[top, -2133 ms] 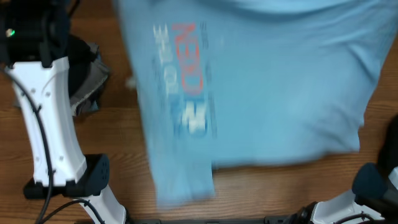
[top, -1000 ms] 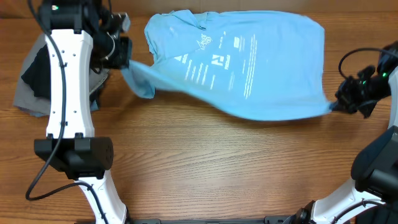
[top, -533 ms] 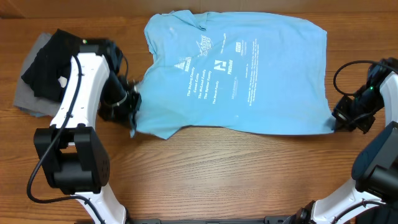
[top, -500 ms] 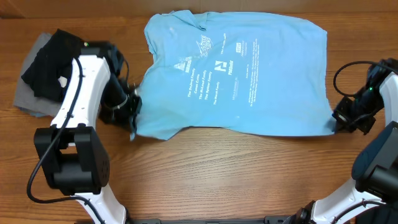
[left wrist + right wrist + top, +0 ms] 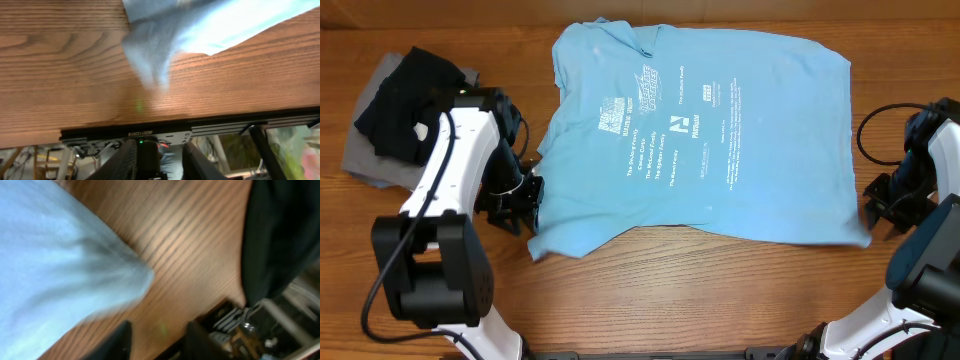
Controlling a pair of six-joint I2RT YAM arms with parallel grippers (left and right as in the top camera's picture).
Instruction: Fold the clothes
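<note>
The clothes here are a light blue T-shirt (image 5: 700, 130) with white lettering, spread flat on the wooden table (image 5: 700, 290), collar toward the left. My left gripper (image 5: 523, 207) sits at the shirt's near-left corner, jaws apart and empty. In the left wrist view that rumpled corner (image 5: 155, 55) lies just beyond the left gripper (image 5: 159, 152). My right gripper (image 5: 876, 205) rests beside the near-right corner, also open. The right wrist view shows this corner (image 5: 85, 275) lying on the wood ahead of the right gripper (image 5: 157, 340), not held.
A pile of black and grey garments (image 5: 395, 110) lies at the far left, behind the left arm. The table's front edge with a black rail (image 5: 150, 134) runs well to the near side of the left gripper. A dark bulky shape (image 5: 280, 235) fills the right wrist view's upper right.
The shirt came down from the air and now lies flat on the table. Both grippers have let go of its near corners and drawn slightly away.
</note>
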